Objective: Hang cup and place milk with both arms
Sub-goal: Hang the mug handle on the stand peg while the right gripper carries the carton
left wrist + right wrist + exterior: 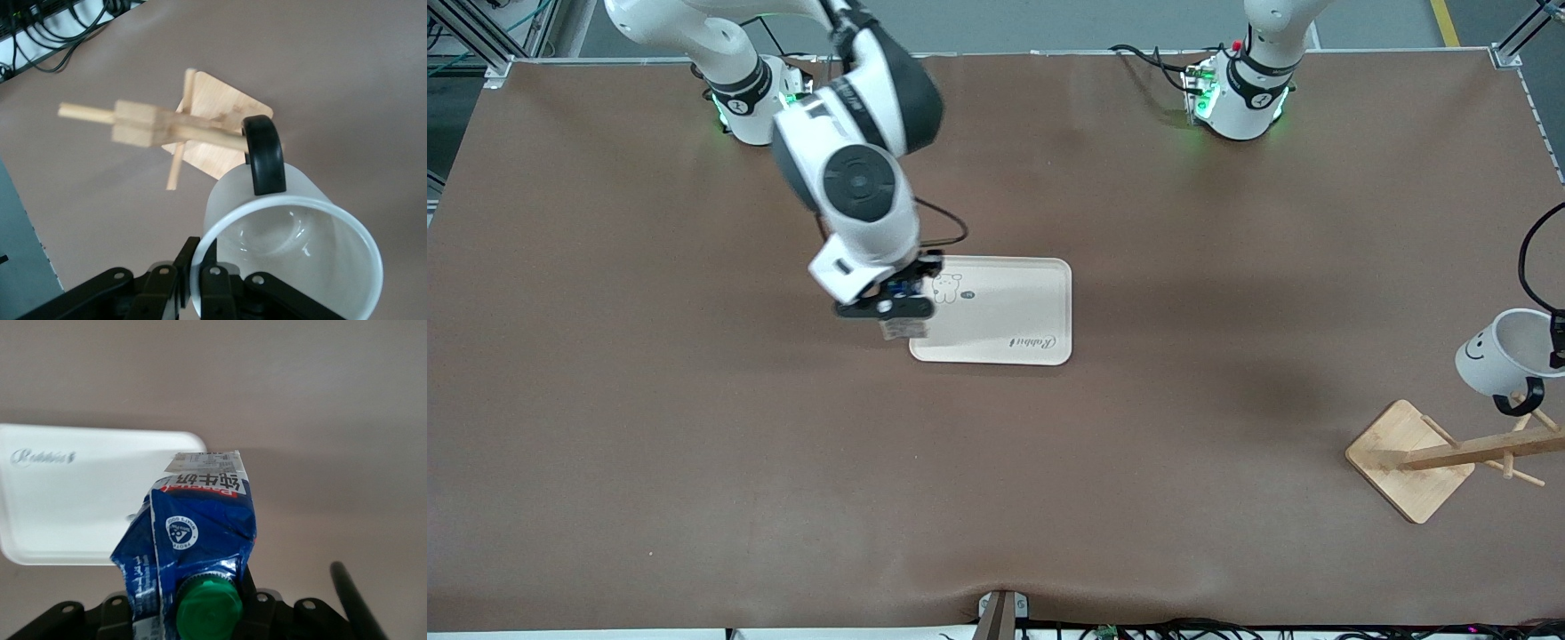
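You see a brown table with a pale tray near its middle. The milk is clamped in the right gripper, over the tray's edge toward the right arm's end. The cup, tilted, is pinched at its rim by the left gripper, over the wooden rack, well apart from the tray.

White jointed arms with black bands, green-lit bases, black cables.
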Robot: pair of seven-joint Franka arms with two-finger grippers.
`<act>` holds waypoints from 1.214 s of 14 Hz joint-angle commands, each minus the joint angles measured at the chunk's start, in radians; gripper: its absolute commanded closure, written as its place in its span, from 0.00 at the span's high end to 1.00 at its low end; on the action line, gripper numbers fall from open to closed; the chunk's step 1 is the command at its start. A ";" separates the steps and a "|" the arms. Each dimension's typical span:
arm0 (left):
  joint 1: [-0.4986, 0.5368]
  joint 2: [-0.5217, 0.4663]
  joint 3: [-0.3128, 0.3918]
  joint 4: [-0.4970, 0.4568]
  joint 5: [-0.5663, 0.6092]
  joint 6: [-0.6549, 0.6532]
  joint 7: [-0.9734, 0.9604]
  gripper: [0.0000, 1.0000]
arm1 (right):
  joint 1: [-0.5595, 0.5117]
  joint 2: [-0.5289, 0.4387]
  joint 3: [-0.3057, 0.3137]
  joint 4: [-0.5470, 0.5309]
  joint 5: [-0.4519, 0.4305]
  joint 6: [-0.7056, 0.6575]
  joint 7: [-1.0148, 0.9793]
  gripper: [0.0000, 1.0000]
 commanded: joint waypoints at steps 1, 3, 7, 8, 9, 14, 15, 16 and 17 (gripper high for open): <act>0.016 0.023 -0.012 0.021 0.020 0.015 0.026 0.00 | -0.132 -0.079 0.015 -0.011 -0.006 -0.118 -0.124 0.00; 0.016 0.035 -0.010 0.021 0.019 0.027 0.013 0.00 | -0.200 -0.113 0.014 -0.019 -0.009 -0.165 -0.158 0.00; 0.011 0.042 -0.012 0.021 0.011 0.039 -0.079 0.92 | -0.431 -0.119 0.014 -0.087 -0.017 -0.180 -0.400 0.00; 0.010 0.037 -0.016 0.021 0.008 0.039 -0.108 1.00 | -0.477 -0.124 0.014 -0.118 -0.017 -0.164 -0.410 0.00; 0.005 0.029 -0.019 0.021 0.005 0.036 -0.125 1.00 | -0.529 -0.135 0.014 -0.161 -0.017 -0.124 -0.420 0.00; -0.001 -0.031 -0.062 0.012 -0.087 -0.045 -0.370 1.00 | -0.656 -0.219 0.009 -0.422 -0.048 0.151 -0.545 0.00; -0.001 -0.046 -0.085 0.012 -0.087 -0.066 -0.415 1.00 | -0.674 -0.219 0.008 -0.452 -0.075 0.185 -0.545 0.00; -0.001 -0.054 -0.098 0.012 -0.087 -0.086 -0.447 1.00 | -0.686 -0.214 0.008 -0.463 -0.094 0.214 -0.545 0.00; -0.001 -0.063 -0.114 0.012 -0.089 -0.106 -0.475 1.00 | -0.702 -0.211 0.008 -0.479 -0.103 0.228 -0.551 0.00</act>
